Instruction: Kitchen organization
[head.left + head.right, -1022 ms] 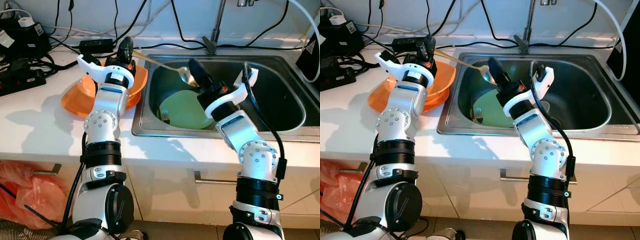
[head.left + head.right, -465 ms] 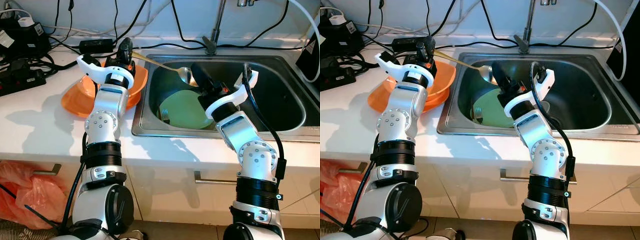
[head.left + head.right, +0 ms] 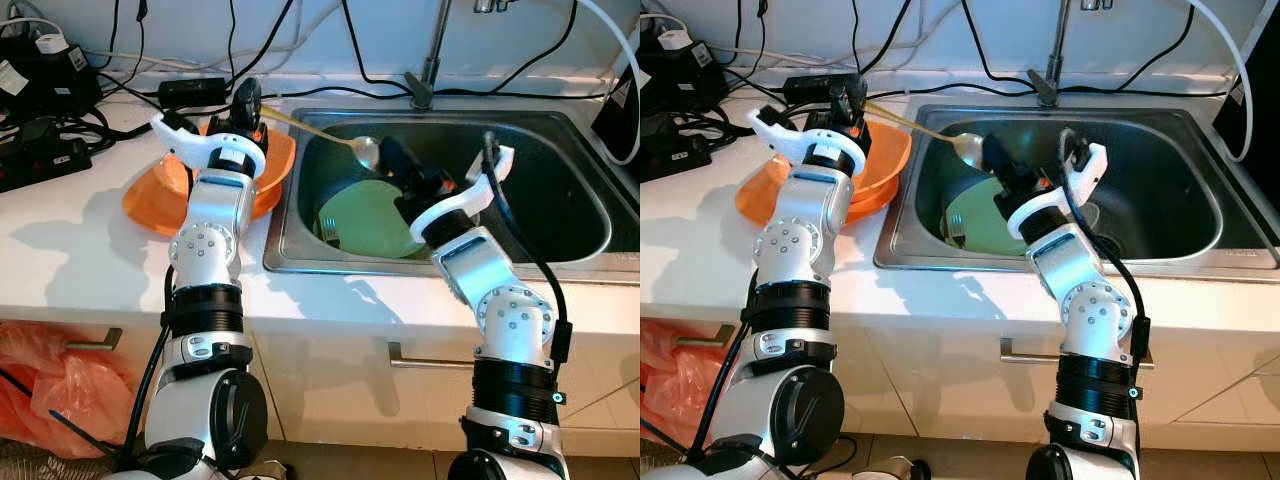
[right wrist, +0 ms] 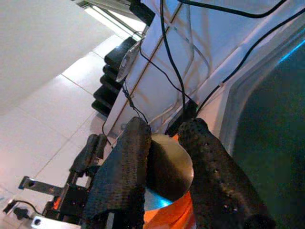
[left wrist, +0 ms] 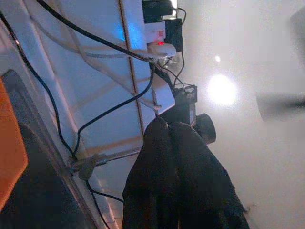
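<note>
The left pincer [image 3: 247, 100] is clamped on the handle of a gold spoon [image 3: 322, 137] over the orange bowl [image 3: 160, 195] on the bench [image 3: 70, 240] — seemingly a handover. The right pincer [image 3: 392, 160], apart around the spoon's bowl, must close next; its wrist view shows that straddle.

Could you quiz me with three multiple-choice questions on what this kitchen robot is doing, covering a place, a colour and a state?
1. Where does the green plate lie?
A. in the sink
B. on the counter
C. on the floor

2. What colour are the bowls beside the sink?
A. blue
B. orange
C. white

3. How is the left end effector?
A. wide open
B. shut on the spoon
C. hanging idle

Answers:
1. A, it rests inside the steel basin.
2. B, they are orange.
3. B, its fingers pinch the handle, while the right end effector straddles the spoon's bowl.
</note>
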Tool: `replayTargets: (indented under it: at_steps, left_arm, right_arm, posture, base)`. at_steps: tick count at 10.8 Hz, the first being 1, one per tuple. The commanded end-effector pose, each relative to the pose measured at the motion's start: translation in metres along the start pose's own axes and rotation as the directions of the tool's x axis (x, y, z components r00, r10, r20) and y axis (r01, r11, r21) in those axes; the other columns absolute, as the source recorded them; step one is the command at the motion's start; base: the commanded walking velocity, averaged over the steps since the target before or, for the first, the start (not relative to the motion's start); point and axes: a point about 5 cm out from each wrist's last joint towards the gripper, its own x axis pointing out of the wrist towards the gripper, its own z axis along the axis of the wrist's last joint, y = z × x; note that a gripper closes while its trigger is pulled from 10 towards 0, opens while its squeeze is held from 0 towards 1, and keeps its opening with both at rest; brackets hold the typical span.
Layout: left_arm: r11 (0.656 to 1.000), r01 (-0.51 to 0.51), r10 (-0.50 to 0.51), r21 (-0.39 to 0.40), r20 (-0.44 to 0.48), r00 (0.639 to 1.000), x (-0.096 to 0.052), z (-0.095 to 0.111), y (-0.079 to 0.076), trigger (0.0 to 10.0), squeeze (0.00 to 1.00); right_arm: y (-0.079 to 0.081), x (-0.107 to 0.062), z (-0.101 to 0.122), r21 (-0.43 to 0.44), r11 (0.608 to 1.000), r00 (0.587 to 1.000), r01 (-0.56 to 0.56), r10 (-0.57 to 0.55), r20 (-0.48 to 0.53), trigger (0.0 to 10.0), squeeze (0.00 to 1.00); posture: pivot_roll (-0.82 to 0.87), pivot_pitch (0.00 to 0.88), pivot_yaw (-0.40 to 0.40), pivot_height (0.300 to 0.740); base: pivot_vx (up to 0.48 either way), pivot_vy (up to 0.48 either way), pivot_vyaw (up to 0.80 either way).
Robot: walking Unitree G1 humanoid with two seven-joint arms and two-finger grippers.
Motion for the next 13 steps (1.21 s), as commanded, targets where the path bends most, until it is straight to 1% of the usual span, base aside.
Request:
replayTargets:
  at_steps: [1,2,3,5,6,7,9,10,13]
  left_arm:
    - [0.993,-0.108,0.102,-0.046,-0.119,0.988,-0.010,-0.046,0.022,8.8,0.00]
    - [0.992,-0.124,0.118,-0.034,-0.136,0.984,-0.012,-0.048,0.027,9.6,0.00]
    - [0.990,-0.141,0.136,-0.019,-0.149,0.979,-0.014,-0.050,0.032,10.0,0.00]
    - [0.985,-0.170,0.170,0.018,-0.191,0.967,-0.019,-0.055,0.043,10.0,0.00]
    - [0.985,-0.171,0.173,0.027,-0.204,0.964,-0.019,-0.057,0.044,10.0,0.00]
    - [0.985,-0.171,0.174,0.033,-0.212,0.962,-0.020,-0.059,0.045,10.0,0.50]
    - [0.983,-0.173,0.183,0.063,-0.251,0.950,-0.022,-0.065,0.048,10.0,0.98]
    - [0.983,-0.170,0.182,0.068,-0.257,0.949,-0.022,-0.066,0.048,10.0,1.00]
    - [0.982,-0.173,0.186,0.073,-0.255,0.949,-0.023,-0.066,0.049,10.0,1.00]
  right_arm:
    - [0.013,0.005,-0.006,0.001,0.998,0.998,-0.061,0.061,-0.033,0.0,0.00]
    - [0.013,0.006,-0.004,-0.001,0.998,0.998,-0.059,0.059,-0.024,0.0,0.00]
    - [0.013,0.007,-0.002,-0.004,0.998,0.998,-0.059,0.059,-0.017,0.0,0.00]
    - [0.013,0.008,0.002,-0.014,0.998,0.998,-0.060,0.060,-0.008,0.0,0.00]
    - [0.013,0.008,0.002,-0.015,0.998,0.998,-0.060,0.060,-0.008,0.0,0.00]
    - [0.013,0.008,0.003,-0.018,0.998,0.998,-0.060,0.060,-0.007,0.0,0.00]
    - [0.012,0.008,0.003,-0.021,0.998,0.998,-0.058,0.058,-0.004,0.0,0.00]
    - [0.012,0.008,0.003,-0.021,0.998,0.998,-0.058,0.058,-0.003,0.0,0.00]
    - [0.012,0.008,0.003,-0.023,0.998,0.998,-0.055,0.055,-0.004,0.0,0.00]
  posture:
    - [0.07,0.036,0.066,0.740]
    - [0.07,0.034,0.067,0.740]
    - [0.07,0.033,0.065,0.740]
    - [0.07,0.031,0.061,0.740]
    - [0.07,0.030,0.060,0.740]
    - [0.07,0.030,0.060,0.740]
    - [0.07,0.026,0.063,0.740]
    - [0.07,0.025,0.063,0.740]
    - [0.07,0.028,0.061,0.740]
  base:
    - [0.000,0.000,0.00]
    - [0.000,0.000,0.00]
    - [0.000,0.000,0.00]
    - [0.000,0.000,0.00]
    - [0.000,0.000,0.00]
    - [0.000,0.000,0.00]
    - [0.000,0.000,0.00]
    - [0.000,0.000,0.00]
    - [0.000,0.000,0.00]
